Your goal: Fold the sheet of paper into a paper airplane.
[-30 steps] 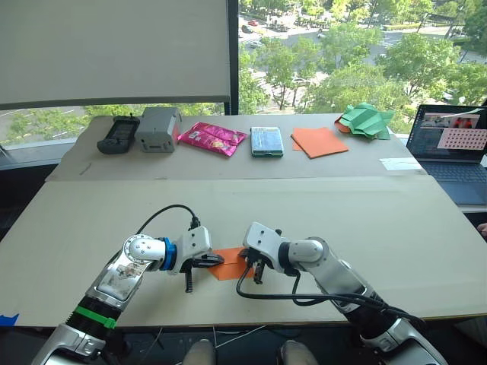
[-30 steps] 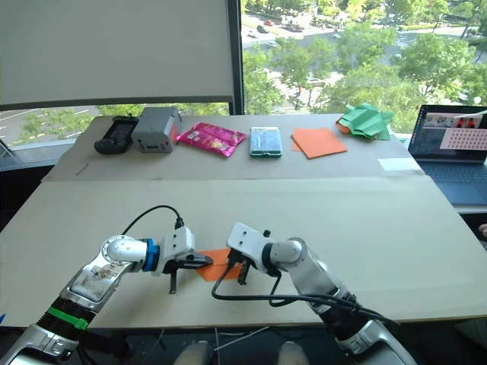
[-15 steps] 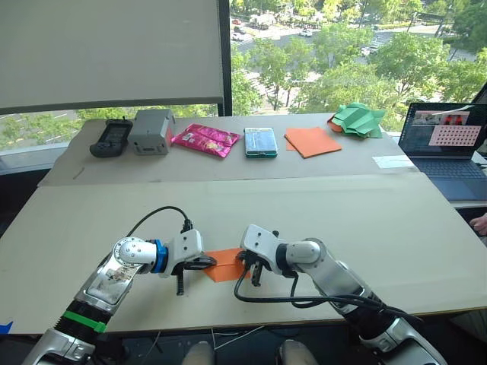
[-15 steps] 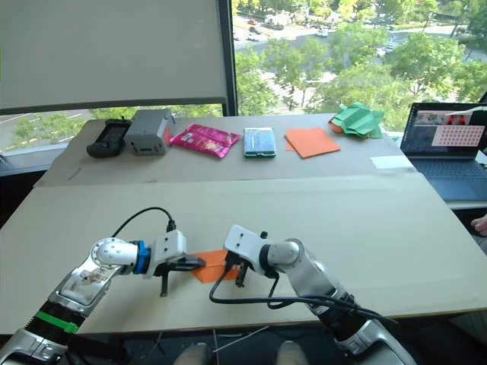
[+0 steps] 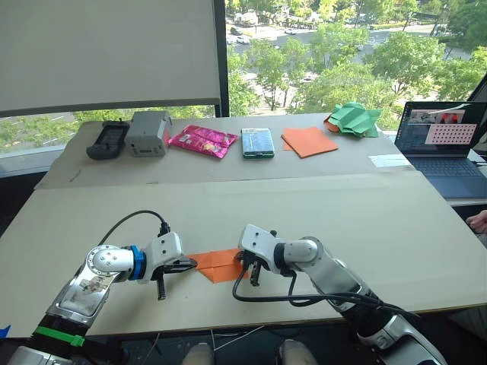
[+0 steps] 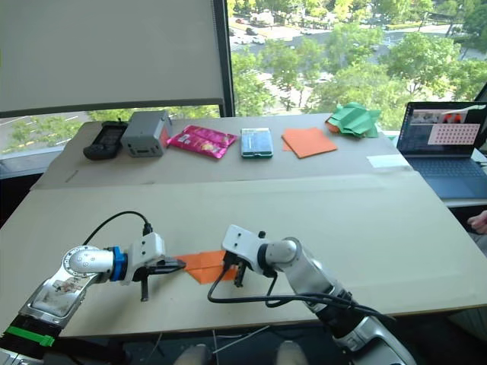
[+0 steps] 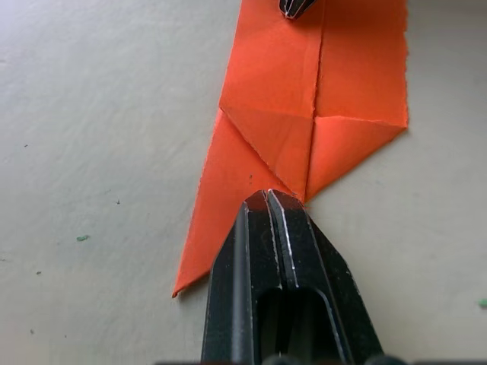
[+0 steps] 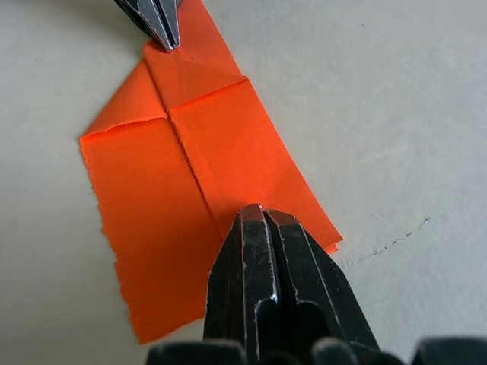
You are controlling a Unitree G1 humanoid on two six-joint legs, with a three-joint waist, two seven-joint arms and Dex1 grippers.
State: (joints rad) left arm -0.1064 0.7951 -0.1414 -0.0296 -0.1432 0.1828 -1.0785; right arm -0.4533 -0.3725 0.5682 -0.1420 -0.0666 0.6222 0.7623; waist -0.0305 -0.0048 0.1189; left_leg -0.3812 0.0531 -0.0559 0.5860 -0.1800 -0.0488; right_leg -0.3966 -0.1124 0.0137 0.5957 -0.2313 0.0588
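Bright orange sheet of paper (image 5: 221, 264), partly folded, lying flat on the beige table (image 5: 380, 228) near its front edge, between the two grippers. A long centre crease along its length, with two layers meeting at that line; at the end toward the left gripper (image 5: 185, 265), one corner flap folded in toward the crease, forming triangular facets and a slanted edge tapering to a point. The opposite end cut square, with slightly ragged, torn-looking edges. Left gripper with black fingers (image 7: 278, 251) pressed together, tips touching the folded, pointed end of the paper right at the centre seam; whether any paper is pinched between them cannot be told. Right gripper (image 5: 249, 272) likewise with fingers (image 8: 266, 258) closed against each other, tips pressing down on the square end of the paper beside the crease. Both grippers pointing toward each other along the paper's length. At the far side of the table, in a row by the window: a black handheld device (image 5: 104, 140), a grey box (image 5: 148, 132), a pink snack packet (image 5: 202, 141), a teal-rimmed packet (image 5: 257, 142), a smooth orange paper stack (image 5: 310, 141) and a green paper heap (image 5: 351, 119). An open laptop (image 5: 445, 148) at the far right, with a white slip of paper (image 5: 389, 160) beside it.
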